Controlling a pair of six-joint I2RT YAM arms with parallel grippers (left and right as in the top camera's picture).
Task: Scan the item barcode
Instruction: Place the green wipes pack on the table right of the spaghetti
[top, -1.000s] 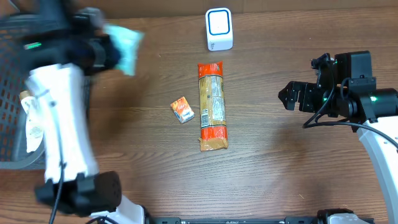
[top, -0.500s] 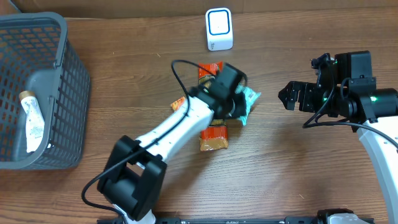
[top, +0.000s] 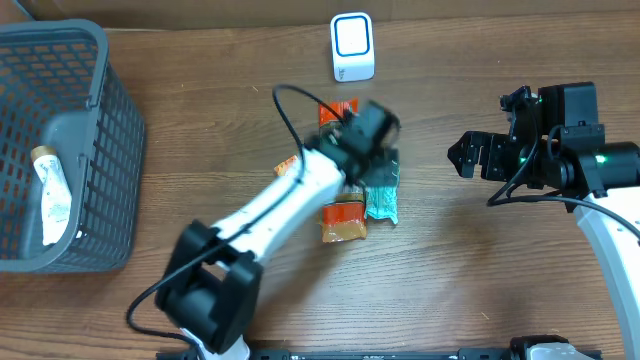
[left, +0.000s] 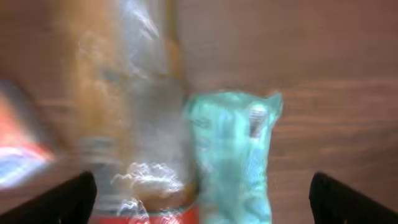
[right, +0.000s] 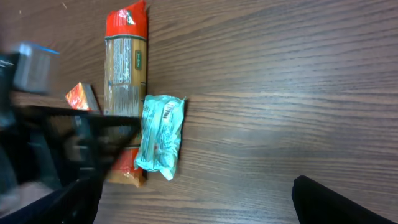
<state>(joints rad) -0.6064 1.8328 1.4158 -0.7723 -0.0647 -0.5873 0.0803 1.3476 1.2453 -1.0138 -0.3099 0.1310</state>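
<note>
The left gripper hung low over the middle of the table. Its fingers were spread wide, one at each lower corner of the wrist view, and they held nothing. Under them a teal packet lay flat on the wood, free of the fingers. Its long side was against the lower end of a pasta bag. The left wrist view was blurred, so no print on the packet could be read there.

The right gripper stayed well off to the right side, pointing toward the centre. Its fingers were also wide apart and empty.

A small orange box sat just beside the pasta bag on the side away from the packet. The white scanner with its blue-edged window stood at the far edge, apart from the packet and beyond the top of the pasta bag. A grey basket filled the left end, with a pale tube lying in it. The surface was dark wood grain.
</note>
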